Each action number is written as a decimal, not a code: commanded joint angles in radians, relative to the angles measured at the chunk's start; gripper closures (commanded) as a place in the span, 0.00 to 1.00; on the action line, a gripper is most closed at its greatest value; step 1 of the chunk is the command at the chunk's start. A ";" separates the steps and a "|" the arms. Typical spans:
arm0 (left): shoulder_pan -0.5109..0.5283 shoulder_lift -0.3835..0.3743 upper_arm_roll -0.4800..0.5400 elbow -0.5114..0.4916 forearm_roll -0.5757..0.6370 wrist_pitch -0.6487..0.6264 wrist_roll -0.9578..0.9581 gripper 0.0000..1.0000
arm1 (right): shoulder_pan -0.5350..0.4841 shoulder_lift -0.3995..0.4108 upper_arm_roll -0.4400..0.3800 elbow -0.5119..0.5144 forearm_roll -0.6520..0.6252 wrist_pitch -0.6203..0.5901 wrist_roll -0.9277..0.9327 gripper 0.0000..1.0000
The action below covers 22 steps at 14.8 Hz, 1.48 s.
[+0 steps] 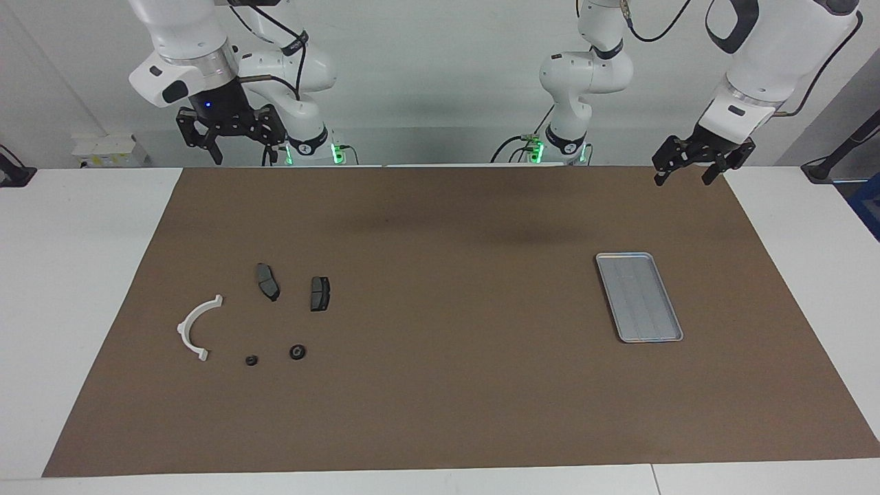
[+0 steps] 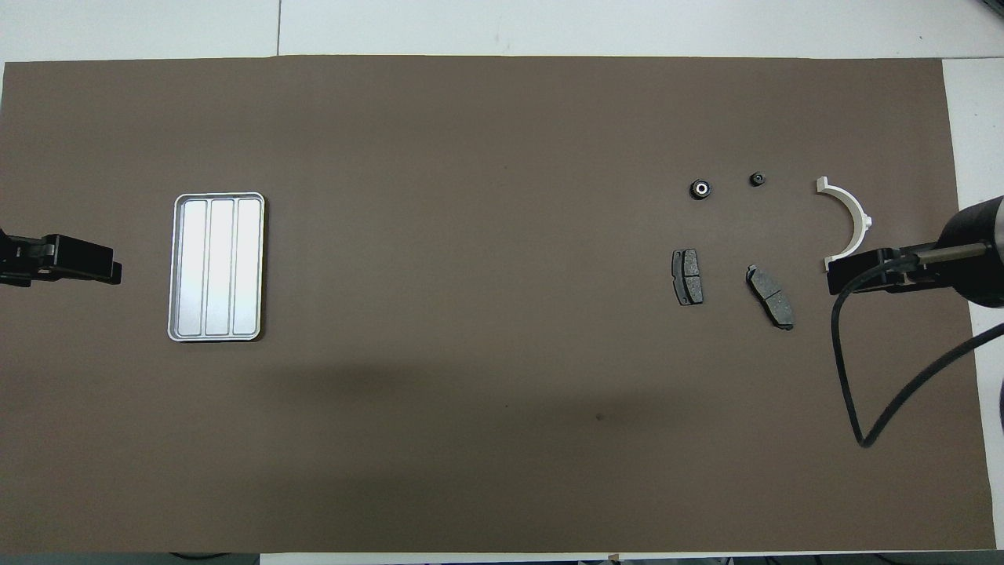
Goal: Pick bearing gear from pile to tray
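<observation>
Worktop (image 1: 89, 275): white, carrying a brown mat (image 1: 440, 385) that covers most of it. No readable writing or brand marks on any item.

Tray (image 1: 639, 297): silver-grey, rectangular, rounded corners, low rim, lengthwise ribs; flat on the mat toward the left arm's end, nothing in it.

Left claw (image 1: 689, 173): raised over the middle of the mat's short edge at the left arm's end, farther out than the tray; fingers spread, holding nothing. Arm waits.

Right claw (image 1: 234, 141): raised above the mat's edge at the right arm's end; fingers spread, holding nothing. Arm waits.

Pile, loose scatter on the mat toward the right arm's end, well apart from the tray:
- White half-ring bracket (image 1: 196, 328), outermost piece.
- Two dark grey brake pads (image 1: 267, 281), (image 1: 320, 293), side by side, apart, nearer the robots than the round pieces.
- Larger black round piece (image 1: 297, 352) with a pale centre, the bearing gear as far as can be told.
- Smaller black round piece (image 1: 251, 360), between it and the bracket.
</observation>
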 commanded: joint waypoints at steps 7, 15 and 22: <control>-0.009 -0.032 0.005 -0.036 0.014 0.007 0.002 0.00 | -0.006 -0.011 -0.002 -0.009 0.026 0.046 -0.021 0.00; -0.009 -0.032 0.005 -0.037 0.014 0.007 0.002 0.00 | -0.007 -0.011 -0.005 -0.055 0.009 0.086 -0.033 0.00; -0.009 -0.032 0.005 -0.036 0.014 0.007 0.002 0.00 | -0.001 0.232 -0.005 -0.078 -0.010 0.322 0.046 0.00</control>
